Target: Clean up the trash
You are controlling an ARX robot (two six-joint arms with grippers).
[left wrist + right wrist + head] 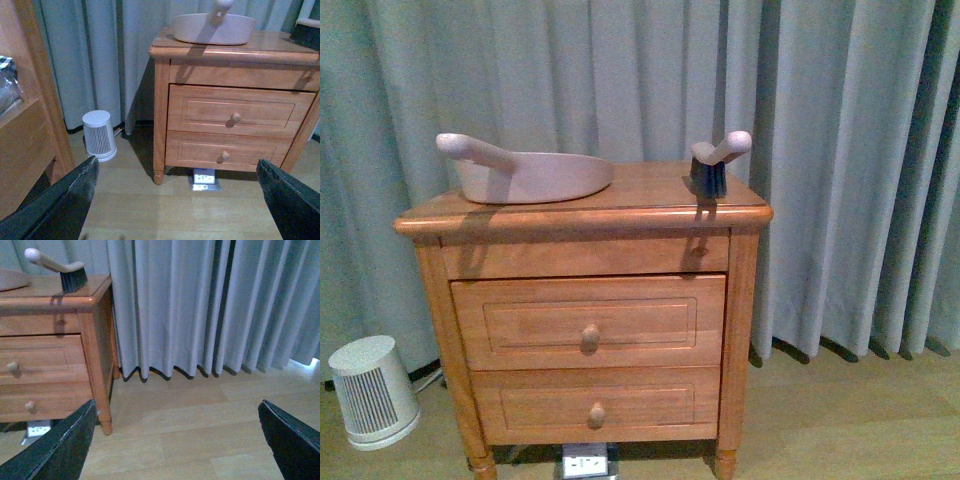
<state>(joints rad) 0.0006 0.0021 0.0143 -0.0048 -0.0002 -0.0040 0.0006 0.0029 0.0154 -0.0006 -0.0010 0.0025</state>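
Bedside cabinet seen from the front and from both wrists. The wooden tabletop [650, 192] carries two things. A pale pink dustpan [535, 178] lies on its left half, with the handle rising over the left edge. A brush [712, 165] stands on its dark bristles near the right edge, its pale handle tilted upward. The two are well apart, with bare wood between them.

Below the tabletop are an upper drawer [588, 322] and a lower drawer [595, 402]. Both are shut, and each has a round wooden knob at its centre. A grey curtain [840, 150] hangs behind the cabinet and reaches the wooden floor [850, 420]. A white ribbed cylindrical appliance [372, 392] stands on the floor just beside the cabinet's left legs. A floor socket [585, 463] sits under the front edge, between the legs.

The left wrist view also shows part of another wooden furniture piece [30, 125]. What lies on it is too blurred to name.

The left pincer [176, 167] hangs above the floor in front of the cabinet. Its dark fingers [70, 200] are spread wide and hold nothing. The right pincer [176, 407] hangs over bare floor to the right of the cabinet, likewise spread wide and holding nothing.

The trash cannot be located in any of the three views.
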